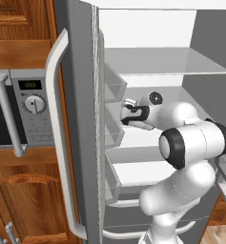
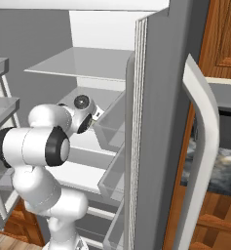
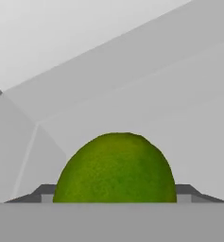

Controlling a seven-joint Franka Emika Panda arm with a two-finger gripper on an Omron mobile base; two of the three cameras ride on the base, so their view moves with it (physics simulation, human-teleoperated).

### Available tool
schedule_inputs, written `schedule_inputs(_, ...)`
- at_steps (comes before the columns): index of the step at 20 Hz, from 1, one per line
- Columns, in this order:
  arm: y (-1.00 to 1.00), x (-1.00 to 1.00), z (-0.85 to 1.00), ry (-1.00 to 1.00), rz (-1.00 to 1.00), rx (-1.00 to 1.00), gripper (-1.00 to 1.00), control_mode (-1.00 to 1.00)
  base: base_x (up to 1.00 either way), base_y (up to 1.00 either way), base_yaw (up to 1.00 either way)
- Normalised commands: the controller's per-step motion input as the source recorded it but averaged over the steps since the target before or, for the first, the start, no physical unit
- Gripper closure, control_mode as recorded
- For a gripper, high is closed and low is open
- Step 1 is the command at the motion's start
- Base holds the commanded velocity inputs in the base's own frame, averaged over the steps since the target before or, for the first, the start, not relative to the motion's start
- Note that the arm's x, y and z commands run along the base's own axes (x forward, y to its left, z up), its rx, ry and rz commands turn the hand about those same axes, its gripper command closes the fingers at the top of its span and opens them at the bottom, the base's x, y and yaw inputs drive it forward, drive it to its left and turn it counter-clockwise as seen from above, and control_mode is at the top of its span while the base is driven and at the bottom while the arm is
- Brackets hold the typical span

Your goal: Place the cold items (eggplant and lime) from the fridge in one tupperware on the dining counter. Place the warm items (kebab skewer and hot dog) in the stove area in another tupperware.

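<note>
Hand view: the smooth, round, yellow-green lime (image 3: 115,170) sits between the two dark finger tips of the claw (image 3: 115,194), inside the tall grey steel fridge (image 1: 78,119) by its clear door bins; whether the tips pinch it I cannot tell; judged step: grasping the lime; next, a firm squeeze and a lift clear.
</note>
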Motion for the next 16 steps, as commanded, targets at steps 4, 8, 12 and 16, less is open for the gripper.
schedule_inputs(4, -0.06, -0.4, 0.0, 0.0, -0.03, 0.01, 1.0, -1.0, 0.0, 0.0, 0.0)
schedule_inputs(8, -0.45, -0.98, 0.26, 0.07, -0.03, -0.18, 1.0, -1.0, 0.0, 0.0, 0.0)
schedule_inputs(12, -0.56, -1.0, 0.47, 0.01, 0.0, -0.29, 1.0, -1.0, 0.0, 0.0, 0.0)
schedule_inputs(16, -0.45, -1.0, 0.64, 0.03, 0.0, -0.38, 1.0, -1.0, 0.0, 0.0, 0.0)
